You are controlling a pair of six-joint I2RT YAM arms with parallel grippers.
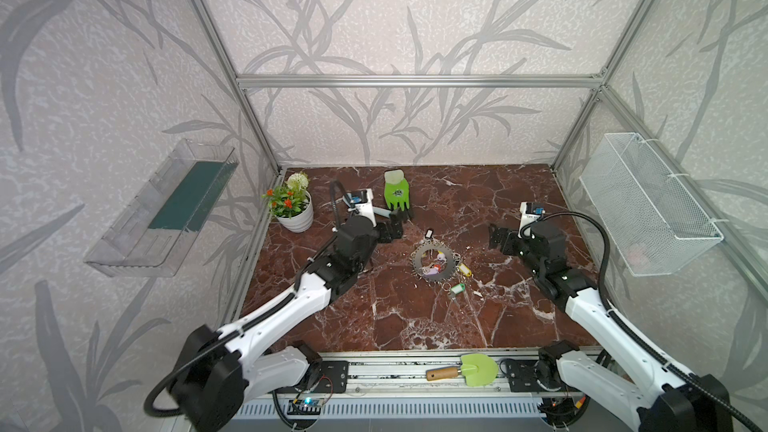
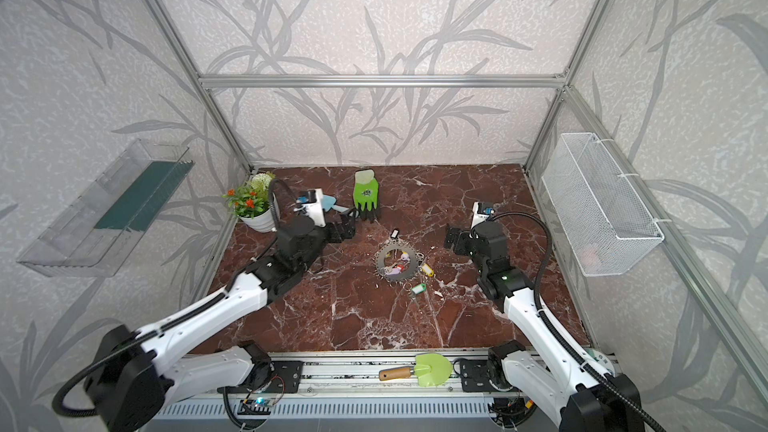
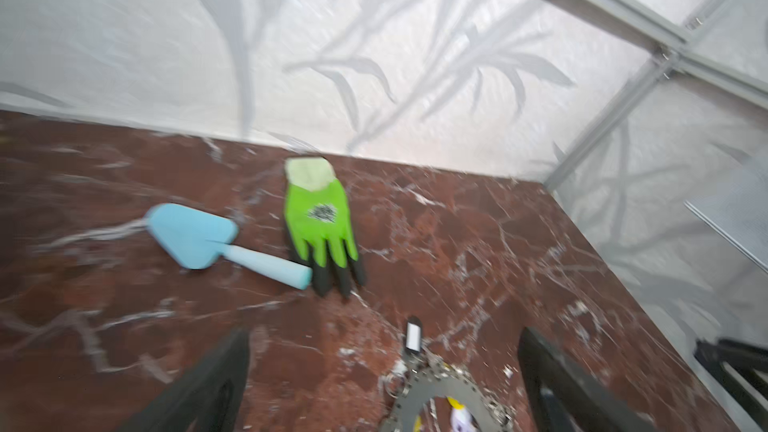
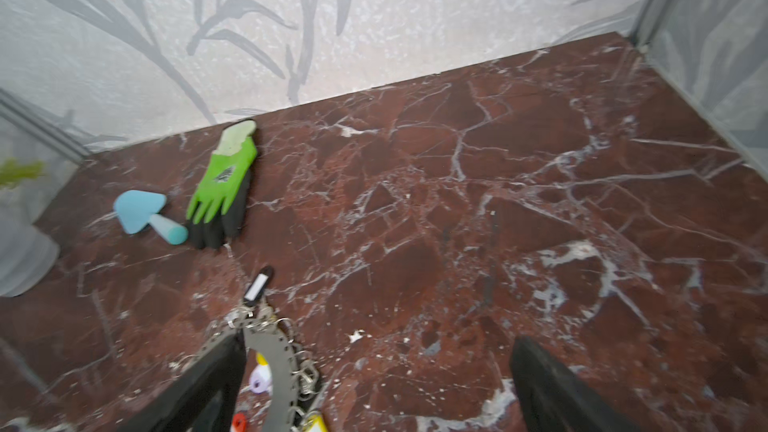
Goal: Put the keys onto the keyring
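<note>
The keyring [image 1: 419, 252] [image 2: 384, 254] [image 3: 419, 392] [image 4: 270, 351], a flat grey notched disc, lies on the marble floor between the two arms. Of the keys, a black tag [image 1: 429, 235] [image 2: 395, 234] [image 3: 413, 336] [image 4: 258, 284] lies at its far rim. A yellow tag [image 1: 464, 270] [image 2: 427, 270] and a green tag [image 1: 457, 289] [image 2: 417, 288] lie off its near right side. Lilac and red tags [image 1: 434, 270] lie in its open centre. My left gripper [image 1: 397, 224] [image 2: 347, 226] [image 3: 386, 332] stands open and empty, left of the disc. My right gripper [image 1: 496, 236] [image 2: 451, 236] [image 4: 379, 339] is open and empty to the right.
A green glove [image 1: 397, 193] and a blue trowel [image 3: 195, 238] lie towards the back wall. A potted plant [image 1: 293, 205] stands at the back left. A green trowel [image 1: 469, 369] rests on the front rail. A wire basket [image 1: 648, 209] hangs on the right wall.
</note>
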